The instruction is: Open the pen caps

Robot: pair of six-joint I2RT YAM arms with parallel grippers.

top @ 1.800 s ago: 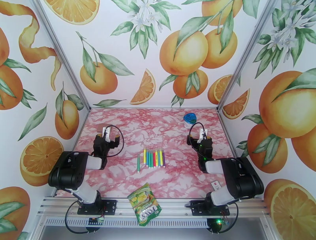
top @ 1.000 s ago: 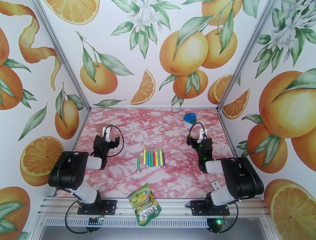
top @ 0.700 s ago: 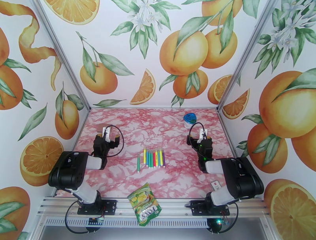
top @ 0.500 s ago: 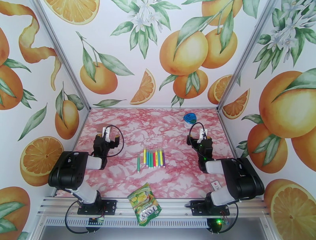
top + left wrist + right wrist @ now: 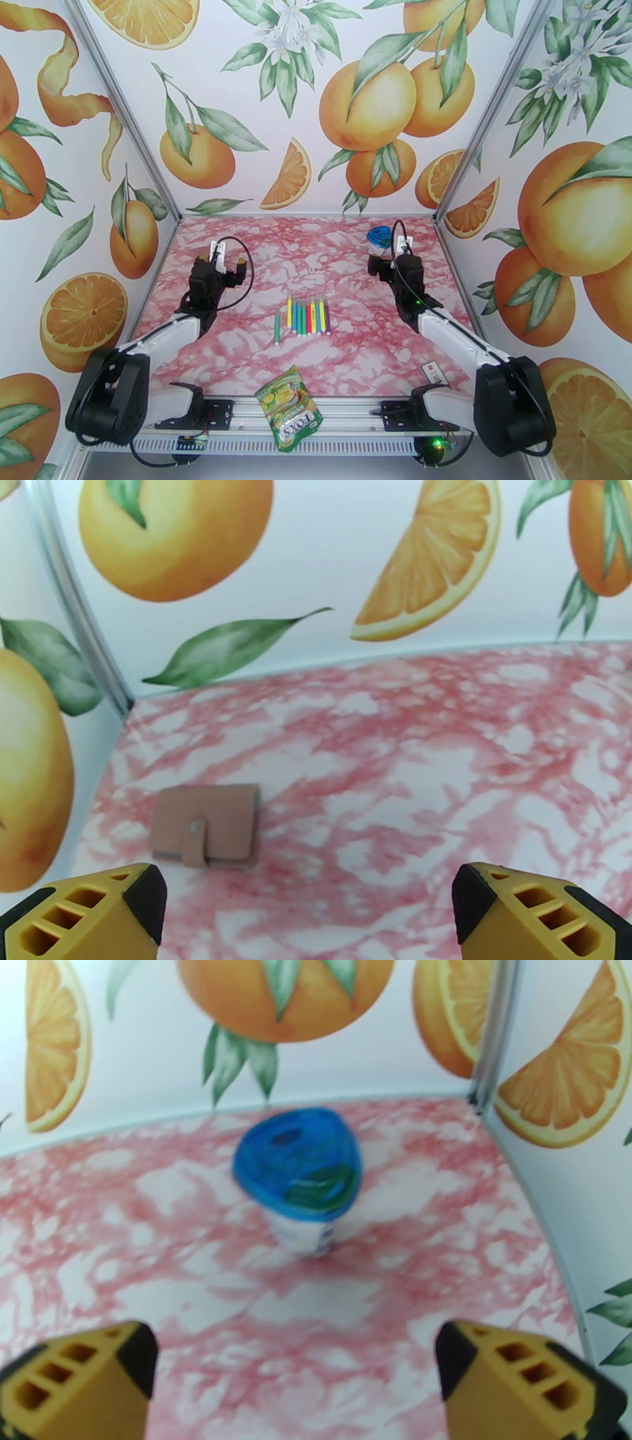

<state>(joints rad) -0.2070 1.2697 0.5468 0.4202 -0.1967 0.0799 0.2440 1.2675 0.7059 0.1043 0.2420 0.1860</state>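
Several thin marker pens (image 5: 308, 317) lie side by side at the table's middle, and one green pen (image 5: 276, 326) lies a little apart on their left. The pen caps are too small here to tell from the barrels. My left gripper (image 5: 217, 256) hovers over the left part of the table, well left of and beyond the pens. Its yellow fingertips (image 5: 87, 910) stand wide apart with nothing between them. My right gripper (image 5: 400, 246) is at the far right, also open, its fingertips (image 5: 521, 1378) spread in front of the blue-lidded container.
A round blue-lidded container (image 5: 380, 235) (image 5: 299, 1173) stands near the back right corner. A small tan wallet (image 5: 205, 825) lies near the left wall. A green-yellow snack packet (image 5: 290, 408) hangs over the table's near edge. Printed walls close in three sides.
Both arms have unfolded from their tucked posture and stretched forward. Each gripper has moved toward the back of the table, the right one up to the blue-lidded container. The pens have not moved.
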